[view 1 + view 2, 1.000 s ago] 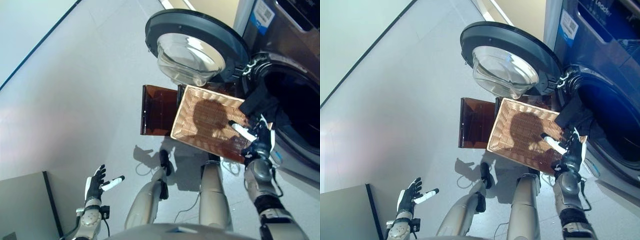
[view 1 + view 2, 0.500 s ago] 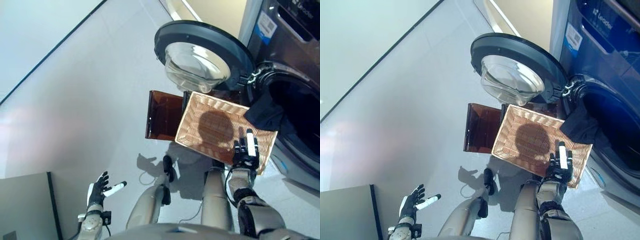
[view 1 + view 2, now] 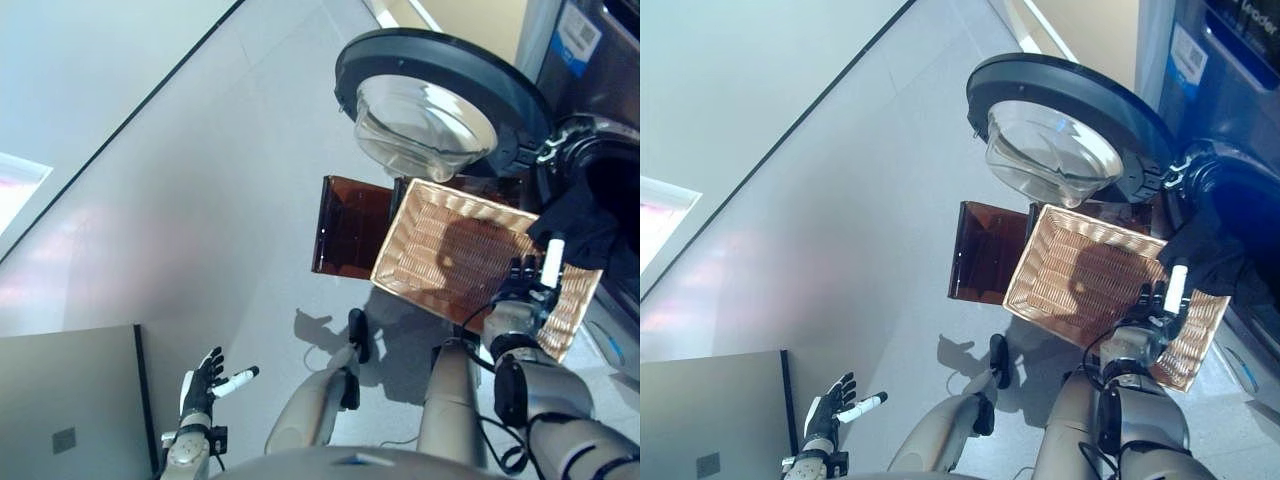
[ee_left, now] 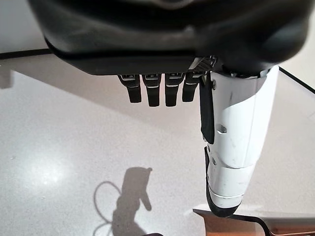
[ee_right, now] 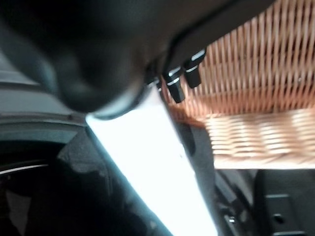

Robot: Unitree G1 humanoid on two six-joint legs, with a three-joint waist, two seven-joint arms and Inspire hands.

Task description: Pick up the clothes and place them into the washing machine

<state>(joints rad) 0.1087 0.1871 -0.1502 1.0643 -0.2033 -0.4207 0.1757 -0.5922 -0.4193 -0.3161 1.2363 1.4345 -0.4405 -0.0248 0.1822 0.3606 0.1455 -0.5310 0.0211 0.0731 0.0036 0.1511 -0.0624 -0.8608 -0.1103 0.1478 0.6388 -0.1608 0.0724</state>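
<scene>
Clothes: a dark garment [image 3: 580, 222] hangs crumpled over the lower lip of the washing machine's [image 3: 1230, 150] opening, partly in the drum and partly draped out towards the basket's far corner. It looks black, with no pattern to make out.
Wicker basket: the basket [image 3: 455, 255] rests on a brown translucent stand just in front of the machine, its woven bottom bare apart from a shadow.
Right hand: the right hand [image 3: 530, 285] is low at the basket's rim, fingers straight and its white-covered thumb up, holding nothing.
Left hand: the left hand [image 3: 205, 378] is low at the robot's left side over the floor, fingers spread and relaxed, holding nothing.
Hidden: the drum's inside is dark and how much cloth lies within cannot be told; the machine's right part is cut off by the edge of the view.
Room: the round door [image 3: 435, 95] stands swung open beside the opening. The brown translucent stand sticks out past the basket's left side. The grey floor [image 3: 200, 220] stretches wide to the left.
</scene>
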